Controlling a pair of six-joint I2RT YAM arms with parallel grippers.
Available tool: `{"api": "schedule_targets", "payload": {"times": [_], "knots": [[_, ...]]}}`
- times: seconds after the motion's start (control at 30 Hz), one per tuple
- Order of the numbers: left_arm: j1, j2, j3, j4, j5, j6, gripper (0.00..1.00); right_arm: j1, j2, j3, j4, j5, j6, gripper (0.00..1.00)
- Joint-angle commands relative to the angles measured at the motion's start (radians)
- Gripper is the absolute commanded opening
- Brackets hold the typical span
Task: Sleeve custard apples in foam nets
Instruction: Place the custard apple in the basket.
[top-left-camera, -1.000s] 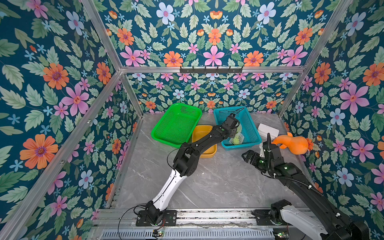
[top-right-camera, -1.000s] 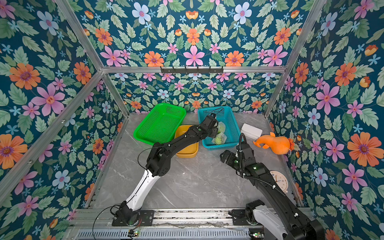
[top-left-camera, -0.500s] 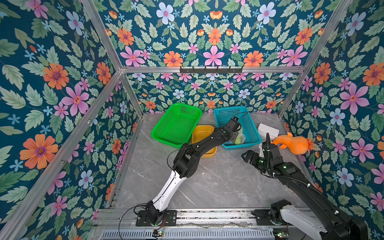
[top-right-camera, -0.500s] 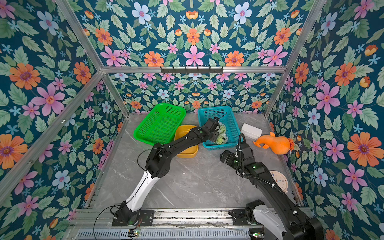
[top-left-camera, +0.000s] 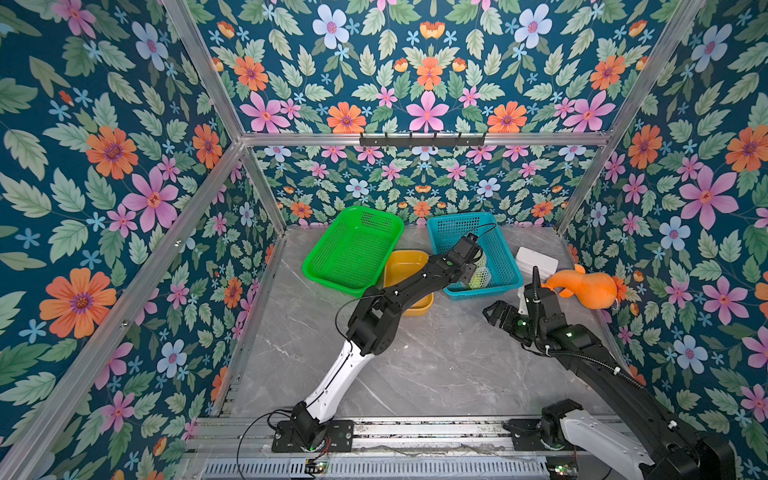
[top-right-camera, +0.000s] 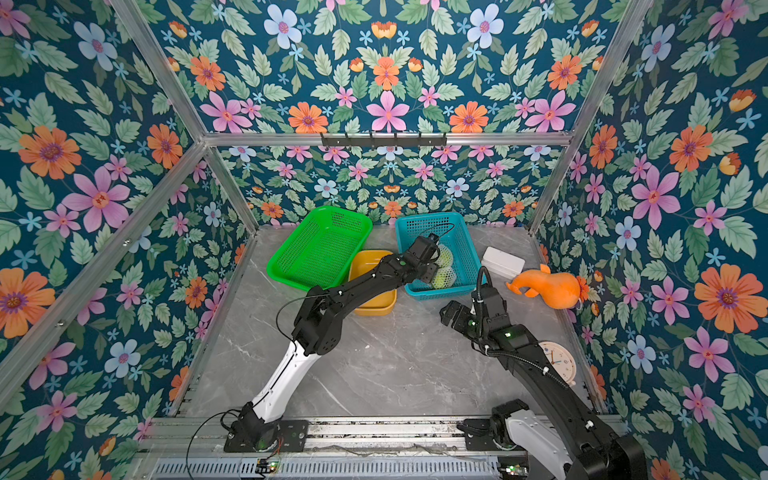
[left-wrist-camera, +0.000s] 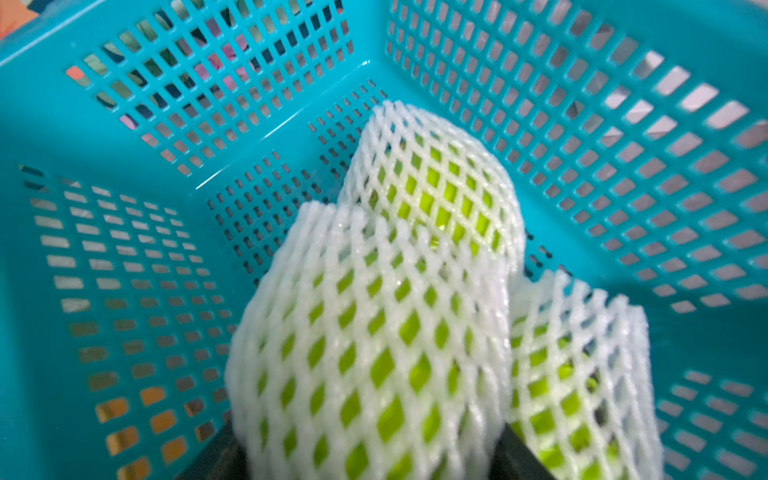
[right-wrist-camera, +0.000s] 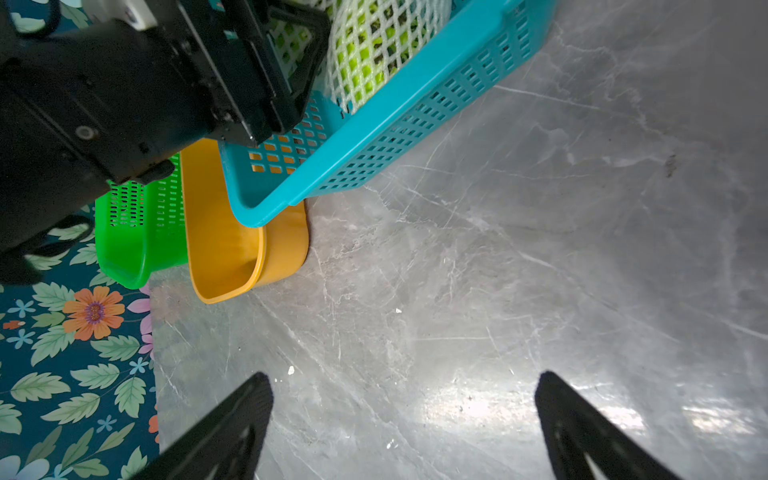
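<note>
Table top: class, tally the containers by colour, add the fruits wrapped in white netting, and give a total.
Green basket: 1
Blue basket: 1
Yellow tub: 1
Netted fruits: 3
Total: 6

Grey marbled bench (top-left-camera: 415, 365). At rear: green basket (top-left-camera: 353, 249), yellow tub (top-left-camera: 405, 266), teal basket (top-left-camera: 482, 293) in row, tub touching both. White box (top-left-camera: 536, 262) beside teal basket; orange gourd toy (top-left-camera: 590, 289) near wall. Clock (top-right-camera: 559, 359) near right edge, partly hidden.
</note>
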Motion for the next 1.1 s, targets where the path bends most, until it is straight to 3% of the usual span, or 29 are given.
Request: {"api": "schedule_targets", "payload": {"times": [0.0,0.27,0.3,0.37,0.4,0.73,1.07], "knots": [[0.002,-0.058,-0.069,-0.057,-0.063,-0.015,0.59,0.0,0.007,-0.002,0.011,-0.002,-0.001,0.99],[0.001,-0.028,-0.047,-0.085,-0.046,-0.007,0.63,0.0,0.027,-0.006,0.032,-0.025,0.012,0.99],[0.001,-0.02,-0.039,-0.088,-0.041,-0.009,0.67,0.0,0.023,-0.007,0.03,-0.023,0.012,0.99],[0.001,-0.014,-0.033,-0.088,-0.04,-0.011,0.98,0.0,0.016,-0.012,0.023,-0.018,0.013,0.99],[0.0,-0.015,-0.032,-0.088,-0.04,-0.013,1.0,-0.001,0.013,-0.015,0.023,-0.015,0.015,0.99],[-0.003,-0.102,-0.077,-0.049,-0.046,-0.028,1.0,0.0,0.025,-0.005,0.024,-0.01,0.01,0.99],[-0.004,-0.295,-0.241,0.067,-0.055,-0.037,0.99,-0.012,0.023,0.081,-0.052,0.081,-0.073,0.99]]}}
